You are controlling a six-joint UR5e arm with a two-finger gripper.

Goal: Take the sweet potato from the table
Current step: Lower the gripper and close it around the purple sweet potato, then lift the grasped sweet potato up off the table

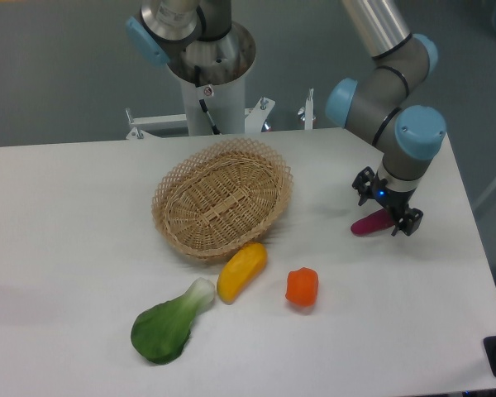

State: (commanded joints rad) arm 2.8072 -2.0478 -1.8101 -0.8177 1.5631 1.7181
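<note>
The sweet potato (369, 224) is a slim magenta piece lying on the white table (66, 215) at the right side. My gripper (387, 212) hangs directly over its right half, fingers pointing down and open, one finger on each side of the vegetable. The right end of the sweet potato is hidden behind the gripper. I cannot tell whether the fingertips touch it.
A wicker basket (221, 198) stands at the table's middle. In front of it lie a yellow oblong vegetable (241, 270), an orange pepper (302, 287) and a green leafy vegetable (170, 323). The table's right edge is close to the gripper.
</note>
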